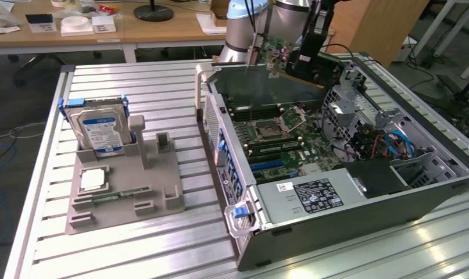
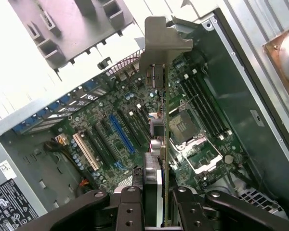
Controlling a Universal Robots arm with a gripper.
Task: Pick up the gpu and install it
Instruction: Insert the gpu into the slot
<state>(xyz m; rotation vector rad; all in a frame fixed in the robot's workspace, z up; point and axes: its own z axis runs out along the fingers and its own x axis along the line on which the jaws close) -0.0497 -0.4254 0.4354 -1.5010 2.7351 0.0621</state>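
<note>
hand [image 2: 156,195] clamped on gpu [image 2: 156,77] | above open computer case [image 1: 358,226]

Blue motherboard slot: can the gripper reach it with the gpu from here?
Probably yes: the gripper holds the gpu above the open case, and nothing visible covers the blue slot.

Wooden desk [image 1: 164,32], grey floor [image 1: 9,116], ribbed metal table [image 1: 141,256]

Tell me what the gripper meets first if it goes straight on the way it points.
The gripper holds the gpu edge-on, so the card leads. Straight on lies the motherboard inside the open case, apparently between the blue slot and the CPU socket; depth is hard to judge.
</note>
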